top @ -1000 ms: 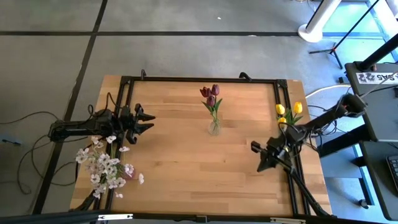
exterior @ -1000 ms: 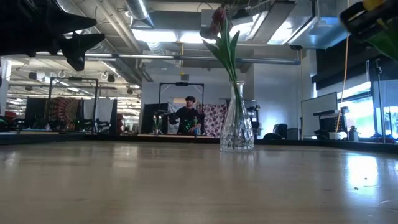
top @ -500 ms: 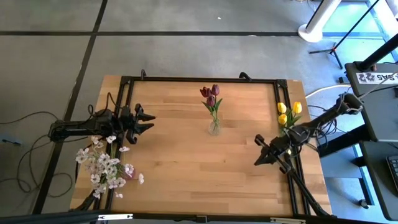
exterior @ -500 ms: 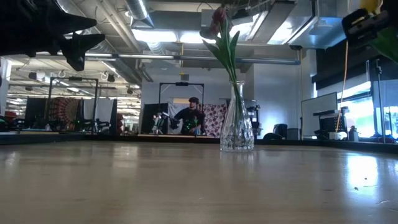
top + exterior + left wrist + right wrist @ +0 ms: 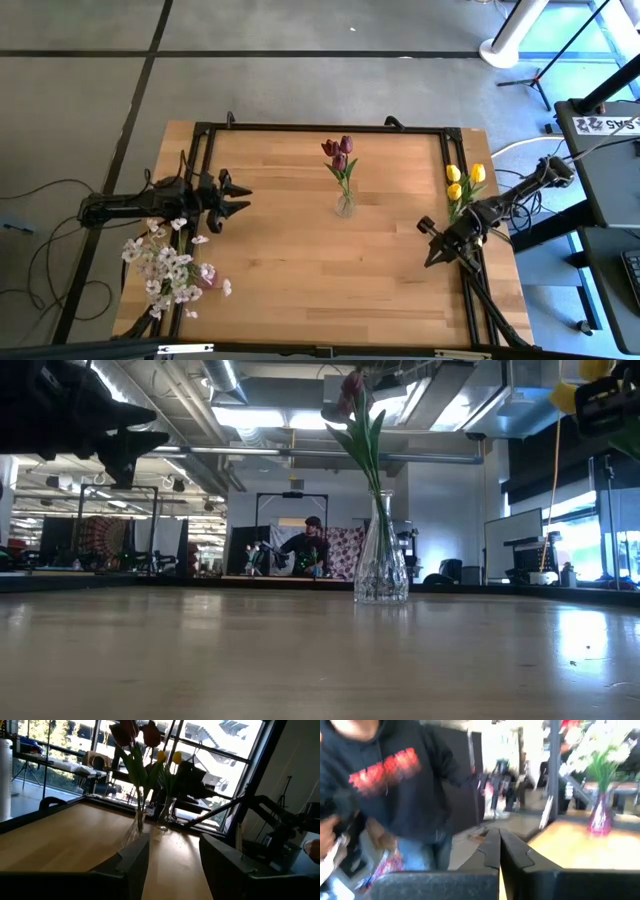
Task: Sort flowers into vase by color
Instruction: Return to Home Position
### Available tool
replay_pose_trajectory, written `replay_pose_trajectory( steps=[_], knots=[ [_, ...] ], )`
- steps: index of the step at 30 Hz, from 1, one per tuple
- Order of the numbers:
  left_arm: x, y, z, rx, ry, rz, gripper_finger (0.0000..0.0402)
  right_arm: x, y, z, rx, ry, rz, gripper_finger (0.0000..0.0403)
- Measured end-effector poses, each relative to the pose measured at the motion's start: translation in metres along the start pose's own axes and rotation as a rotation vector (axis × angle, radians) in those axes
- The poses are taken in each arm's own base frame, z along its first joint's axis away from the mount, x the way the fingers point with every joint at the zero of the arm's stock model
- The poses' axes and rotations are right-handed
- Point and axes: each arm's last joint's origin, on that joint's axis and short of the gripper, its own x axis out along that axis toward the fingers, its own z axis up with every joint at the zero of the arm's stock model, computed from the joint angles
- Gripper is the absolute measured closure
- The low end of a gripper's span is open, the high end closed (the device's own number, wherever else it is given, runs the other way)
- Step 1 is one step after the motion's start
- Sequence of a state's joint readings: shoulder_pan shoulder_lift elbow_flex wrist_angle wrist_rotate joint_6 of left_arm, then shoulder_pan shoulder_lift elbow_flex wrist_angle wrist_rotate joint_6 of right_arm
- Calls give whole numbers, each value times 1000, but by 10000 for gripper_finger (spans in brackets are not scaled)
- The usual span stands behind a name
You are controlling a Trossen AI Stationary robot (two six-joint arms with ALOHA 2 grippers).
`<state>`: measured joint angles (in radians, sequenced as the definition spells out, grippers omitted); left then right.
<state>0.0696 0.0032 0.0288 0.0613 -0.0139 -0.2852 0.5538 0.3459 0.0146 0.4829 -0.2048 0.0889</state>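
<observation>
All 3 bunches stand sorted in 3 vases on the wooden table (image 5: 300,270). The dark red tulips (image 5: 338,152) rise upright from a clear vase (image 5: 345,204) near the table's middle, toward the far side. The yellow tulips (image 5: 465,180) stand in a second clear vase (image 5: 164,815) at the right edge. The white blossoms (image 5: 168,265) fill a violet vase (image 5: 599,817) at the near left corner.

The left gripper (image 5: 243,198) hangs above the table's left side, just beyond the white blossoms. Its 2 fingers (image 5: 135,855) are spread apart, grasping nothing, and point toward the tulips. The right gripper (image 5: 500,837) sits over the right edge, just to the near side of the yellow tulips. Its 2 fingers (image 5: 512,852) are pressed together with nothing between them.

Past the right gripper, a person (image 5: 395,780) in a dark hooded top with red lettering stands beside the table.
</observation>
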Motion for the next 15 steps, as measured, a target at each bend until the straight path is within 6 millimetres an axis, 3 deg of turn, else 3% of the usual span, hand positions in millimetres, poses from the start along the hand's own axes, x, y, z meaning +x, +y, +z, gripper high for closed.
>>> replay_pose_trajectory(
  steps=[10,15],
  knots=[
    [0,0,0,1,8,-12,233,-12,-12,-1,37,33,-27,403],
    [1,1,-10,16,74,-107,233,-18,-14,-5,42,86,-51,403]
  ],
)
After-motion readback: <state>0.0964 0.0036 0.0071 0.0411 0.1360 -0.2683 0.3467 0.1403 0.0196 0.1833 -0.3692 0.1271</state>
